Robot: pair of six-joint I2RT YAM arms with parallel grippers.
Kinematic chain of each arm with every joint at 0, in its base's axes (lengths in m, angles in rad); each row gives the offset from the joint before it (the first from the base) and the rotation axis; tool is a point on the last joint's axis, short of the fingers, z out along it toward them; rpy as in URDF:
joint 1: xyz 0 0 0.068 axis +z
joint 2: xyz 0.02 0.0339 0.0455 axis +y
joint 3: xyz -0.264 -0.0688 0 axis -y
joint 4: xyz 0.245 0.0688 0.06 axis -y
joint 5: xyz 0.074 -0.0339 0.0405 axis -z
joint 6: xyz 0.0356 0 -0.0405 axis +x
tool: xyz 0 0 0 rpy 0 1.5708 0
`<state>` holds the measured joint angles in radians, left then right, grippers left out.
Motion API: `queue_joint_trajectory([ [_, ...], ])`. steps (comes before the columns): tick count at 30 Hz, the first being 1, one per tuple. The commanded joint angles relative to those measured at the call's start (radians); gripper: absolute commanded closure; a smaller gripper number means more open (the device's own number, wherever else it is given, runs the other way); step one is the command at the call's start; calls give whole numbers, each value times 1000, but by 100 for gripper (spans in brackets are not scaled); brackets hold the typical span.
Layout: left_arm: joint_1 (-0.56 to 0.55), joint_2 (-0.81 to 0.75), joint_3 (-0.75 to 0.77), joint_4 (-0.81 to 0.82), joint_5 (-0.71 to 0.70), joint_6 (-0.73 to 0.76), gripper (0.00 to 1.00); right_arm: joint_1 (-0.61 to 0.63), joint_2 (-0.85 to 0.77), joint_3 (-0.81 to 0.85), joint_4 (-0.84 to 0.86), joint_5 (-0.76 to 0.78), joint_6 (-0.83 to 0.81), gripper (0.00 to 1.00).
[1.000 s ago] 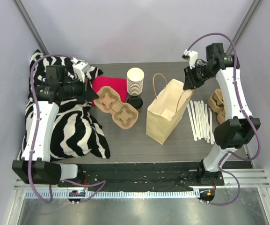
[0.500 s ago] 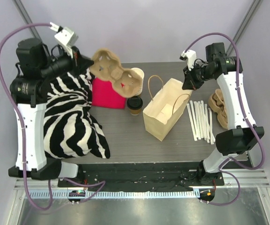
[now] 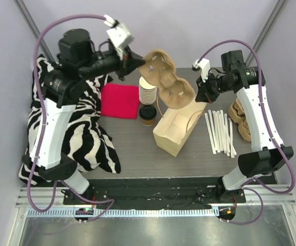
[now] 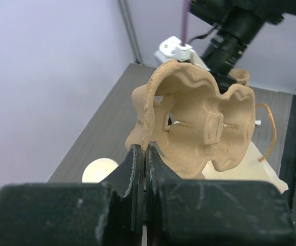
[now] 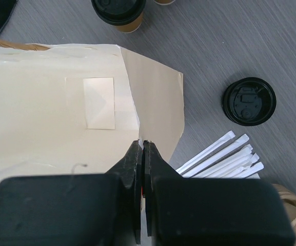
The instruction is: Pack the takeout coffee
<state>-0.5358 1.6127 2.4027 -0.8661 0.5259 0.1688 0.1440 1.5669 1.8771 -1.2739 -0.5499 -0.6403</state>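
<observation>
The takeout coffee (image 3: 148, 114), a small brown cup with a black lid, stands on the table left of the paper bag (image 3: 176, 128); it also shows at the top of the right wrist view (image 5: 119, 10). My left gripper (image 3: 137, 60) is shut on the rim of a brown pulp cup carrier (image 3: 168, 79) and holds it in the air above the bag's mouth; the left wrist view shows the fingertips (image 4: 144, 151) pinching the carrier (image 4: 199, 128). My right gripper (image 3: 201, 97) is shut on the bag's top edge (image 5: 143, 146), holding the bag (image 5: 50, 118) open.
A stack of cream cups (image 3: 148, 89) stands behind the coffee. A red cloth (image 3: 121, 100) and a zebra cloth (image 3: 81, 138) lie at the left. Wrapped straws (image 3: 220, 130) and spare carriers (image 3: 240, 115) lie at the right. A loose black lid (image 5: 249, 101) lies near the straws.
My left gripper has lifted the cup carrier off the table and swung it right, over the bag. My right gripper has closed on the bag's edge, and the bag has tilted and shifted left.
</observation>
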Motion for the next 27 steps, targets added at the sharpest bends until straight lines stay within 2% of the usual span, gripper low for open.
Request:
queue_joint_trajectory([
  [1, -200, -36, -34, -5, -214, 217, 100, 12, -82, -10, -24, -50, -64, 99],
  [3, -293, -43, -62, -2, -321, 319, 100, 19, -93, -25, -36, -56, -97, 99],
  [5, -337, -51, -91, 6, -395, 360, 100, 22, -107, -36, -50, -67, -133, 99],
  [12, -452, -102, -200, 24, -506, 507, 100, 52, -160, -98, -39, -127, -177, 99],
  [20, -556, -183, -362, 4, -529, 620, 100, 112, -154, -87, -62, -113, -197, 99],
  [27, -693, -152, -390, -100, -567, 640, 100, 195, -146, -67, -58, -65, -165, 99],
])
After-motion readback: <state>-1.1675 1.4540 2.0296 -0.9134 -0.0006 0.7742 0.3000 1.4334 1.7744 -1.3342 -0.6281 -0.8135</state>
